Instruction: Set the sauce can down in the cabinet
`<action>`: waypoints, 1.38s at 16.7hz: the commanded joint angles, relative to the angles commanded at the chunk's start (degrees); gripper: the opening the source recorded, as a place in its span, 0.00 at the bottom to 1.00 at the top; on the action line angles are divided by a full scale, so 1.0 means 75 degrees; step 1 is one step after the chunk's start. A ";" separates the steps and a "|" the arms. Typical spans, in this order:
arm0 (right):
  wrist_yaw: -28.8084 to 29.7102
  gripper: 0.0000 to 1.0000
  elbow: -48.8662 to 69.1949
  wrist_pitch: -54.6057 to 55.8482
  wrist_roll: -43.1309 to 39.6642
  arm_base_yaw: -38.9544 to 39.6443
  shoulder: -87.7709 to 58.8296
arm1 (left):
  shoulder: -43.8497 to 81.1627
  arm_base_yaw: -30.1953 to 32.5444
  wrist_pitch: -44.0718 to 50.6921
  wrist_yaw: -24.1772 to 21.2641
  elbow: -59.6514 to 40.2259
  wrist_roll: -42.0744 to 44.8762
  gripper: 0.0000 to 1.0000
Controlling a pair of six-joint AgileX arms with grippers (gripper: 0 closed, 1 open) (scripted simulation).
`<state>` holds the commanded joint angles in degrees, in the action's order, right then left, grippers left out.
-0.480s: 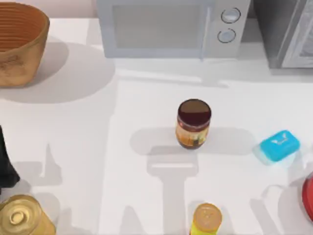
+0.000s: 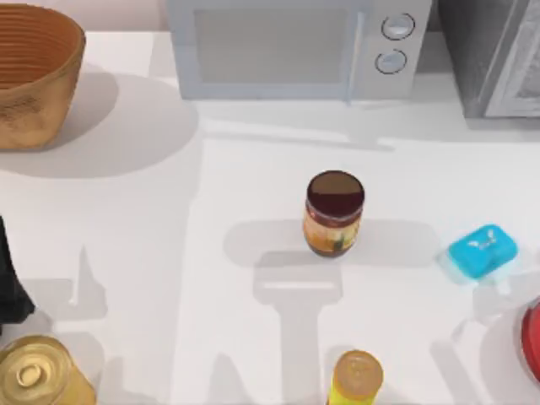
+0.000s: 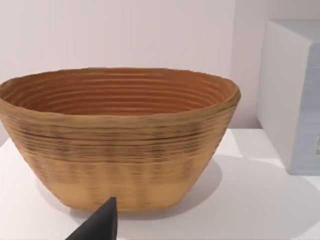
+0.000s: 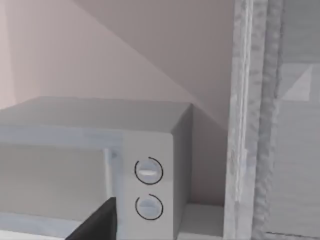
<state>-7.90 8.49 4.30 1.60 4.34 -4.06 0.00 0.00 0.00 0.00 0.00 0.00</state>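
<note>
In the top view, the sauce can [image 2: 334, 213] is seen upright at the centre of the desk [image 2: 169, 253], well apart from the cabinet [image 2: 494, 55] at upper right. In the left wrist view, a basket [image 3: 120, 140] is faced. In the right wrist view, the microwave [image 4: 90, 165] and cabinet [image 4: 275, 120] are seen. The state of either pincer cannot be told.

Sauce can [image 2: 334, 213]: maroon top, orange-yellow label, upright, mid-tabletop, untouched by my pincers. Cabinet [image 2: 494, 55]: dark grey, lighter framed front, tabletop's far right corner, partly visible.
</note>
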 joint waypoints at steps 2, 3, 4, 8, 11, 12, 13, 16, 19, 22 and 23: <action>-0.0579 1.00 0.0668 0.0309 0.0023 0.0193 -0.0569 | 0.0000 0.0000 0.0000 0.0000 0.0000 0.0000 1.00; -0.0899 1.00 0.1037 0.0475 -0.0001 0.0277 -0.0944 | 0.0000 0.0000 0.0000 0.0000 0.0000 0.0000 1.00; -0.1241 1.00 0.1423 0.0645 -0.0054 0.0354 -0.1376 | 0.0000 0.0000 0.0000 0.0000 0.0000 0.0000 1.00; -0.2786 1.00 0.3024 0.1323 -0.0558 0.0621 -0.3555 | 0.0000 0.0000 0.0000 0.0000 0.0000 0.0000 1.00; -0.4080 1.00 0.4142 0.1764 -0.1246 0.0744 -0.5593 | 0.0000 0.0000 0.0000 0.0000 0.0000 0.0000 1.00; -0.4515 1.00 0.4483 0.1887 -0.1521 0.0769 -0.6327 | 0.0000 0.0000 0.0000 0.0000 0.0000 0.0000 1.00; -0.4942 1.00 0.4801 0.1993 -0.1823 0.0785 -0.7080 | 0.0000 0.0000 0.0000 0.0000 0.0000 0.0000 1.00; -0.6146 1.00 0.5621 0.2218 -0.2818 0.0799 -0.9371 | 0.0000 0.0000 0.0000 0.0000 0.0000 0.0000 1.00; -0.7167 1.00 0.6182 0.2297 -0.3898 0.0787 -1.1602 | 0.0000 0.0000 0.0000 0.0000 0.0000 0.0000 1.00; -0.7971 1.00 0.6523 0.2278 -0.4967 0.0739 -1.3656 | 0.0000 0.0000 0.0000 0.0000 0.0000 0.0000 1.00; -0.8185 1.00 0.6587 0.2254 -0.5294 0.0715 -1.4259 | 0.0000 0.0000 0.0000 0.0000 0.0000 0.0000 1.00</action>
<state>-69.29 57.89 21.21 -38.11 9.71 -111.00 0.00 0.00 0.00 0.00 0.00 0.00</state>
